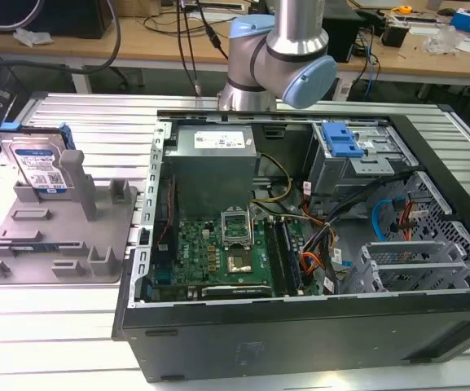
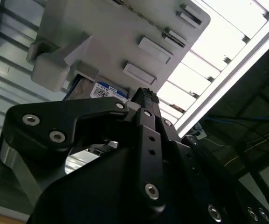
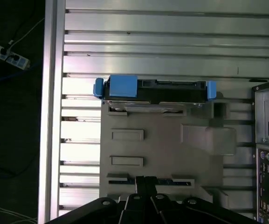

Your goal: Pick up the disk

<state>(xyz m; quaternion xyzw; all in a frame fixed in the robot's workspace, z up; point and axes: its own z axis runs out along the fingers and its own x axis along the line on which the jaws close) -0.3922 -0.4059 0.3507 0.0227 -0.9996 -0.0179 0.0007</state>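
The gripper (image 3: 145, 181) has its fingertips pressed together with nothing between them. It hangs over the end of the grey holder tray (image 3: 162, 149) that carries the target, so it is close to it.

The disk (image 3: 153, 91) stands on edge in the slot along the tray's far edge. It has blue side rails at both ends and its label faces in over the tray.

Risks, as I judge them:
- With the tips together, a descent would land on the disk's top edge instead of straddling it. That could drive it deeper into the slot or tip it.
- The tall post (image 1: 76, 179) rises from the tray just beside the disk, and an off-centre approach could catch on it.
- The disk is thin and upright, so a pinch near one end could let it swing, or bind in the slot and drag the tray up with it.
- The computer case (image 1: 300, 350) sits just beside the tray on the post's side. A wide swing that way could clip its wall.

Hard to make out:
- The disk's lower part sits behind the tray's slot wall, so I cannot tell how tightly it is held.
- In the second wrist view the gripper body covers most of the disk, leaving a strip of label.
- The exterior view cuts the arm (image 1: 279, 49) off at the frame edge, so I cannot judge its height over the tray.
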